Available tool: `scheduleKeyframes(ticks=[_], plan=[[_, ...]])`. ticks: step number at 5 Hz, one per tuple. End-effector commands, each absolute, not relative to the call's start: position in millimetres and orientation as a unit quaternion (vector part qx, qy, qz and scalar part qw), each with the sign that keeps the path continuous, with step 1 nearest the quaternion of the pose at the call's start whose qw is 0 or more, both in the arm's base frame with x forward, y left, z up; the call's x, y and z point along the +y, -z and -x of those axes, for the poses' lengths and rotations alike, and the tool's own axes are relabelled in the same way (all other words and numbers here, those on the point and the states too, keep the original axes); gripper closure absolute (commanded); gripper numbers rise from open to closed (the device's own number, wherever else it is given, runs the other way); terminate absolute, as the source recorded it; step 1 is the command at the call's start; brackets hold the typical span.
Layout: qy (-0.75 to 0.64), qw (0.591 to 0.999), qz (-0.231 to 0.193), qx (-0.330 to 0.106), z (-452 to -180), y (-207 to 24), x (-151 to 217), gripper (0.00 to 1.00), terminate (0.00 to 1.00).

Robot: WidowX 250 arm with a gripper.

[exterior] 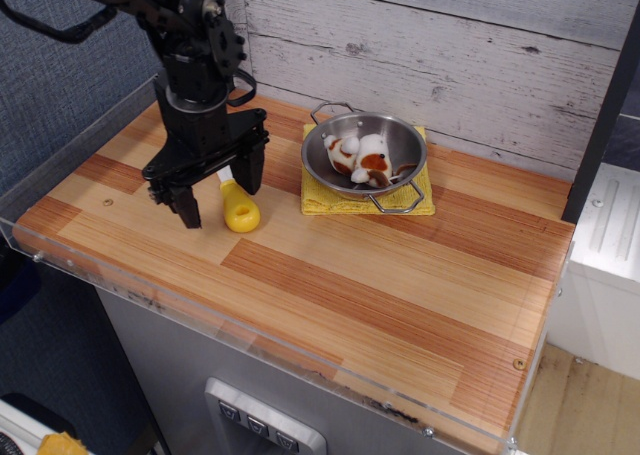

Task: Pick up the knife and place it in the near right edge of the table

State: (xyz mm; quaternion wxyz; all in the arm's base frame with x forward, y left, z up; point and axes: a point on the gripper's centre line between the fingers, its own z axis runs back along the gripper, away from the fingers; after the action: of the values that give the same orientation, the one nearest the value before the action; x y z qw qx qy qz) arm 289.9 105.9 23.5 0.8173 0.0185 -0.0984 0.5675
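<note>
The knife (239, 211) lies on the left part of the wooden table (400, 285). Its rounded yellow handle shows; most of its white blade is hidden behind my gripper. My black gripper (222, 194) hangs over the knife with its two fingers spread wide, one finger (188, 208) to the left of the handle and one to the right of it. The fingers hold nothing. I cannot tell whether the fingertips touch the tabletop.
A metal bowl (364, 155) with a white and brown stuffed toy animal sits on a yellow cloth (368, 196) at the back middle. A clear acrylic rim (250, 345) edges the table. A grey plank wall stands behind.
</note>
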Motion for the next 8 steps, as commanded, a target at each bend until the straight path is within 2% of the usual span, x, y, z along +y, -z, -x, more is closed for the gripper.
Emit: scheduleKeyframes(ticks=[1, 2, 3, 6, 7, 8], plan=[[-0.562, 0.822, -0.009, -0.094, -300.9, -15.8, 100.9, 0.00, 0.00], [-0.562, 0.822, -0.008, -0.093, -302.2, -11.7, 99.6, 0.00, 0.00], [-0.563, 0.820, -0.004, -0.108, -300.8, -11.7, 99.7, 1.00, 0.00], [-0.587, 0.800, 0.014, -0.127, -293.7, -28.3, 102.1, 1.00, 0.00], [-0.597, 0.789, 0.023, -0.140, -291.4, -48.7, 102.8, 1.00, 0.00], [-0.597, 0.784, 0.040, -0.165, -292.3, -79.2, 97.0, 1.00, 0.00]])
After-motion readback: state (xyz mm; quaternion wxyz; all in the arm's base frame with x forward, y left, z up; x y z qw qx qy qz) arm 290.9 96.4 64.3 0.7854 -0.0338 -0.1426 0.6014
